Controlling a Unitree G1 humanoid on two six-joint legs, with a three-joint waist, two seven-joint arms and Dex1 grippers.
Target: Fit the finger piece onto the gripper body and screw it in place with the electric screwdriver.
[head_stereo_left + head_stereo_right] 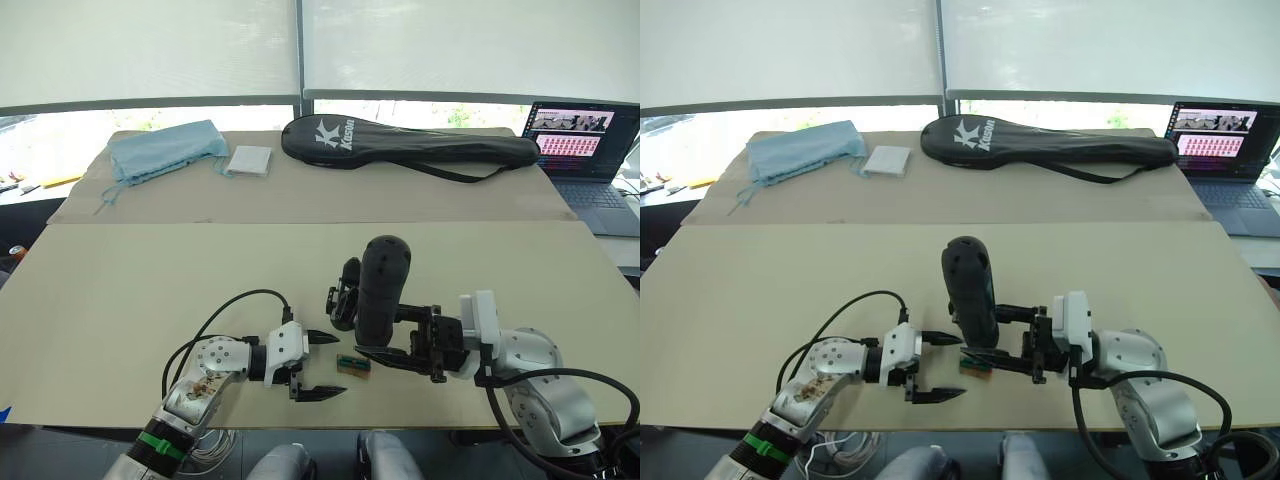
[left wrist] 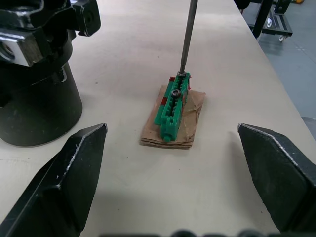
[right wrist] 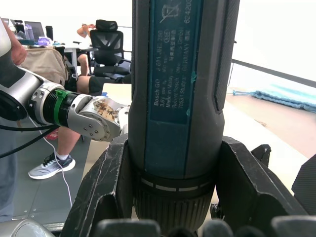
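The right hand (image 1: 400,355) is clamped around the electric screwdriver (image 1: 382,290), holding it nearly upright with its rounded end up and its thin metal bit (image 2: 186,34) pointing down onto the green-and-brown box (image 2: 173,111). In the left wrist view the bit's tip meets the far end of the box's green top. The box lies flat on the tabletop (image 1: 150,290). The gripper body (image 2: 34,74) stands on its round base just beside the box, behind the screwdriver as seen from the head camera. The left hand (image 1: 322,365) rests low on the tabletop on the other side of the box, its two black fingers (image 2: 64,182) spread wide apart and empty, pointing at the box without touching it. Well beyond the box, a black racket bag (image 1: 410,148) lies near the tabletop's far edge.
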